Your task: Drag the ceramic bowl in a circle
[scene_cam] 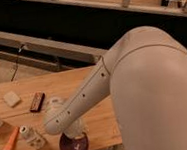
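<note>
Gripper [76,132] | down at ceramic bowl [73,148], under forearm [84,98] | grip state: cannot tell | bowl at wooden table [99,121] front edge, right of small bottle [33,137]

A single camera looks down from above and behind the robot arm [153,83], so near that the arm's white upper link fills the right half of the view. It faces across the wooden worktop [63,85], which lies at lower left with its far edge in sight, toward a dark wall beyond. The gripper [75,132] is at the worktop's near edge, over the ceramic bowl [73,149].
</note>
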### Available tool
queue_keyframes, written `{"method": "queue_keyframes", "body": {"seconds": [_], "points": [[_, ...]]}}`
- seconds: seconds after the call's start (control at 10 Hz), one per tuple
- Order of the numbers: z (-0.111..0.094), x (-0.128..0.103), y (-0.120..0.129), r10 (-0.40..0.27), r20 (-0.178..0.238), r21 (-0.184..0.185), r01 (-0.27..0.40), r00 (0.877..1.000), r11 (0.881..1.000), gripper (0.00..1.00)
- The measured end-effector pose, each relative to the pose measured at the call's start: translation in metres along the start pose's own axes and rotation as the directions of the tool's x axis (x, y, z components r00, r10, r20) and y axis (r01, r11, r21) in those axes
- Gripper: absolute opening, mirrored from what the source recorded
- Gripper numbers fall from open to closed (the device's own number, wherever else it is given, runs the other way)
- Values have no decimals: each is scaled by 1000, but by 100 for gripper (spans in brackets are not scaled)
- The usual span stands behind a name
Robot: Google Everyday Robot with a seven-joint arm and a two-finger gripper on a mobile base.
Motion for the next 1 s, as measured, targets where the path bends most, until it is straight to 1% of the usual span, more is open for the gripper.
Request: {"method": "queue_keyframes", "body": {"seconds": [0.1,0.2,0.3,0.4,0.5,0.6,0.7,0.8,0.9,1.0], "points": [[2,5,-13,41,-8,13,-41,999,999,0],[4,9,-27,90,-15,25,-89,996,996,0],[10,17,-56,176,-24,50,-175,984,983,0],[15,23,-81,242,-30,70,-240,970,968,0],[20,27,-97,284,-35,84,-280,958,956,0],[28,33,-122,346,-41,104,-340,937,935,0],[34,35,-138,384,-44,117,-377,922,919,0],[41,35,-155,425,-43,130,-417,904,900,0],[47,26,-175,466,-28,141,-458,884,878,0],[50,17,-186,489,-14,143,-482,872,864,0]]}}
